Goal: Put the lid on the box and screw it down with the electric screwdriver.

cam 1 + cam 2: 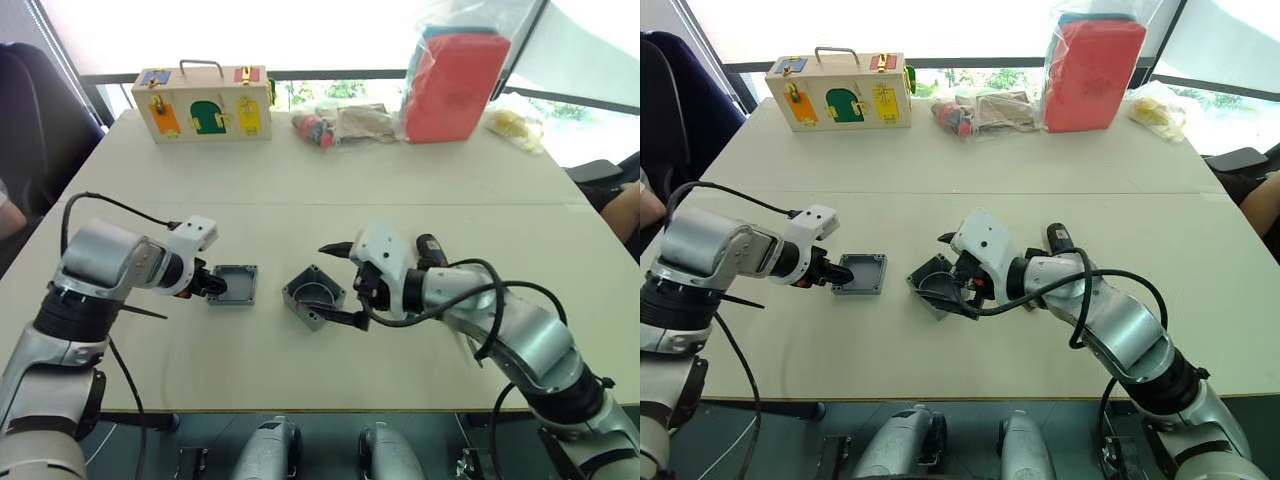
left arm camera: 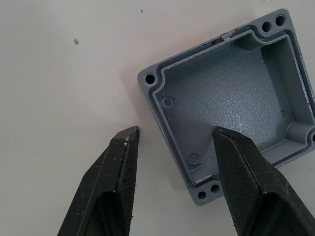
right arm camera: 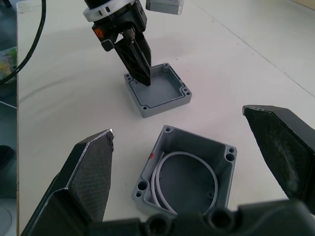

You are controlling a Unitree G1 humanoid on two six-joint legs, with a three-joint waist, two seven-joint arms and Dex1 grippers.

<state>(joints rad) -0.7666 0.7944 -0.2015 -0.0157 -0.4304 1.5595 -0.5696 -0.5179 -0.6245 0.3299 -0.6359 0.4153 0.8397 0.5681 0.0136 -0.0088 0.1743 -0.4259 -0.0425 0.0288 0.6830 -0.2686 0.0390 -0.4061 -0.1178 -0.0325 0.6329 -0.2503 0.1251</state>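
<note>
Now both arms are low over the pale table (image 1: 300, 190), each at its own grey piece. Left gripper (image 2: 174, 140) has its fingers apart, straddling one wall of the lid (image 1: 233, 284) — one fingertip inside the shallow tray, the other outside on the table. The lid lies hollow side up, just left of the box (image 1: 313, 295). That box sits open side up near the table's middle, turned at an angle, a pale ring coiled inside it. Right gripper (image 3: 184, 147) is spread wide — its two black fingers flank the box without closing on it. Behind the right wrist a black cylindrical tool (image 1: 431, 248) pokes out, probably the electric screwdriver. Far back stands a wooden case (image 1: 203, 103).
</note>
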